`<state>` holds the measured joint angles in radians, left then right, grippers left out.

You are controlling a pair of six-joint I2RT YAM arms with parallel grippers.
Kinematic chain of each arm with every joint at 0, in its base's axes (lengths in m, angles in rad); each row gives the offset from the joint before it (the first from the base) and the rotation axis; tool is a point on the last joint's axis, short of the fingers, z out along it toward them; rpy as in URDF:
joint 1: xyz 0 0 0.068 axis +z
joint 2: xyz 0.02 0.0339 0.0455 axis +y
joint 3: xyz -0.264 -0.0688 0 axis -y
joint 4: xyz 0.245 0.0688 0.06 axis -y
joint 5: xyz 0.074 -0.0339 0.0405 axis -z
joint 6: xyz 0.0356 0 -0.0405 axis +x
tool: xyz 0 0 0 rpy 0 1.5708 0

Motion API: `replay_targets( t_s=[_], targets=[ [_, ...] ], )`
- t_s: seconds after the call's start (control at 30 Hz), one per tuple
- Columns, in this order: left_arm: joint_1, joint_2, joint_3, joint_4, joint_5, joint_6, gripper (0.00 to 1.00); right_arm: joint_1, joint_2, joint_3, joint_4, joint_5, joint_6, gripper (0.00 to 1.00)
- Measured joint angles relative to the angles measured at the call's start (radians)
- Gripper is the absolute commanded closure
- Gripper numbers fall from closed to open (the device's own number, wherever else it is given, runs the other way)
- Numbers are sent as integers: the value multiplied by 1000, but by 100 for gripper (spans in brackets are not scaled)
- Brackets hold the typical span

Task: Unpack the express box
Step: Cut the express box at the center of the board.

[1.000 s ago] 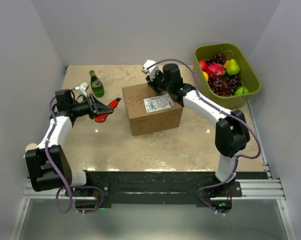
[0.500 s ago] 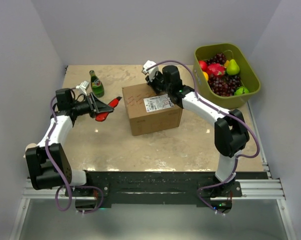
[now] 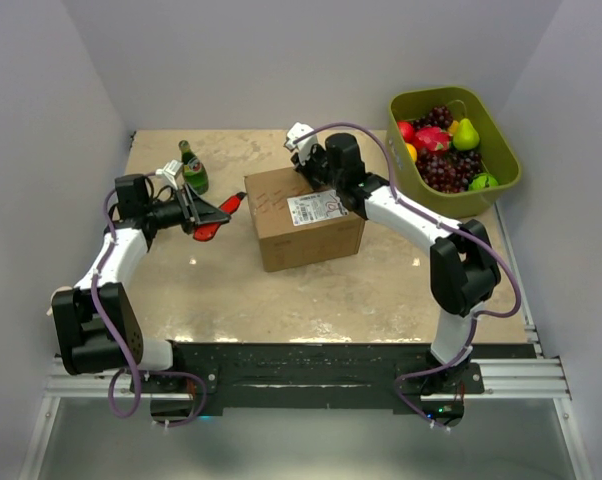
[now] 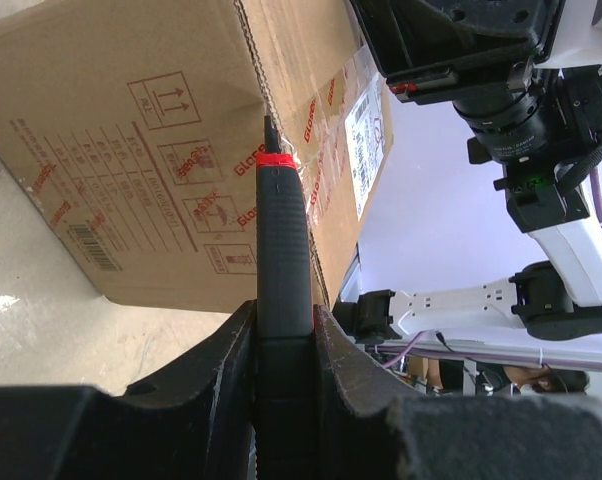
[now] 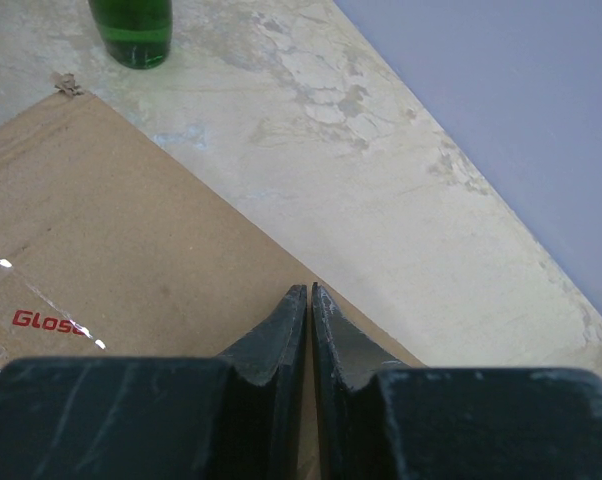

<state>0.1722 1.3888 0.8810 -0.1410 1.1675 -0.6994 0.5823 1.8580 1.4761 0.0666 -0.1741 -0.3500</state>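
At the middle of the table (image 3: 231, 290) stands the express box (image 3: 303, 225), closed, with its white shipping label (image 3: 316, 208) on the right part of the top and clear tape with red lettering along the seam. To its left, the left gripper (image 3: 188, 212) is clamped on a red-handled tool (image 4: 281, 230) with a short black tip. Its fingers (image 4: 226, 350) press against both sides of the handle. The tool points right, toward the box's upper left edge. The tip is just beside the cardboard, though whether it touches cannot be told. Over the far edge of the box, the right gripper (image 5: 309, 295) has its jaws pressed together with nothing between them. The tips are at the top flap, close to its far rim. A green bottle (image 3: 191, 167) stands upright at the far left, apart from the box. An olive tub (image 3: 501, 150) of fruit sits at the far right.
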Motion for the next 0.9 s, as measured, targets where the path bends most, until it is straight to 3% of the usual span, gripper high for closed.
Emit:
replay_targets(
  t_s=[0.9],
  targets=[
    [-70, 7, -14, -86, 18, 28, 100, 14, 0, -12, 21, 44, -10, 87]
  ],
)
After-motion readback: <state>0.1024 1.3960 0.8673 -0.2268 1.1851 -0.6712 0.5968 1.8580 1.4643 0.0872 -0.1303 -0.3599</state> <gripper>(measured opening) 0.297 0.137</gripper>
